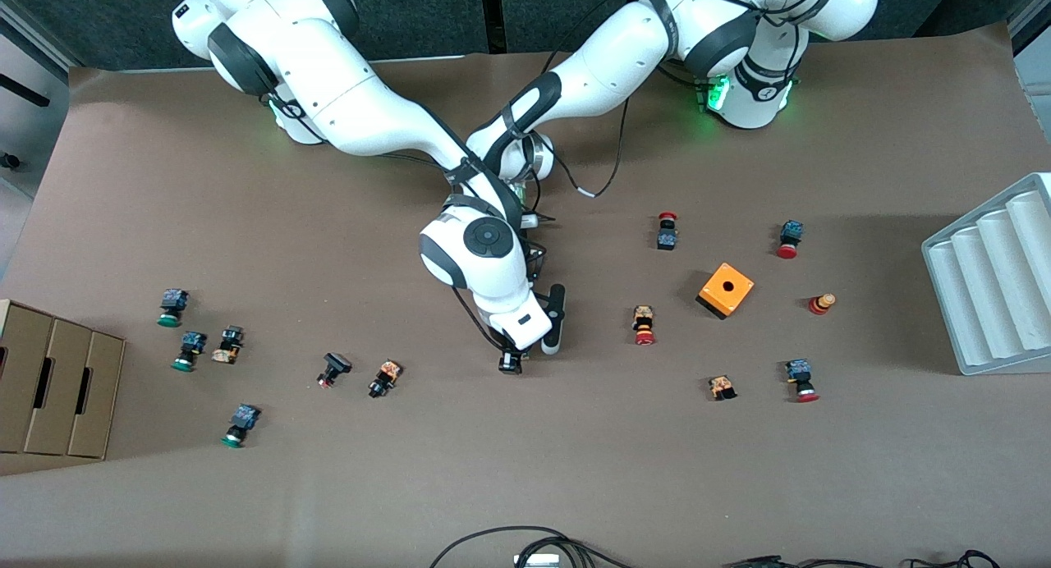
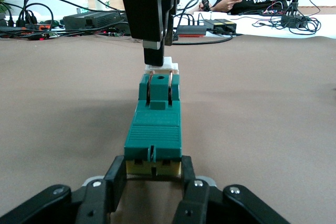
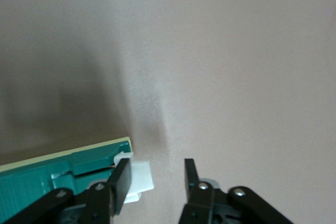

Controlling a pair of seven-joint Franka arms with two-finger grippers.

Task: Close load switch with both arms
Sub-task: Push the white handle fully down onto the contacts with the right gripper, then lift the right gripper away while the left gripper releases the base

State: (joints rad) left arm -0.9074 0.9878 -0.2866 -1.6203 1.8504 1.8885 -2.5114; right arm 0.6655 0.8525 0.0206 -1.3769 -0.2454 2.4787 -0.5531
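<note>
Left gripper (image 2: 153, 178) had its fingers clamped on the load switch (image 2: 155, 124) mid-tabletop to brace it, while the right gripper (image 3: 153, 182), fingers parted narrowly, sat at the white handle (image 3: 140, 178).

One high camera, two wrist cameras.
The front view looks down on the whole table (image 1: 246, 486) from across it, facing both arm bases. The left wrist view sits low and close, looking along the load switch (image 2: 155, 124) toward the right gripper (image 2: 155, 51). The right wrist view looks closely down at the switch's white end.
</note>
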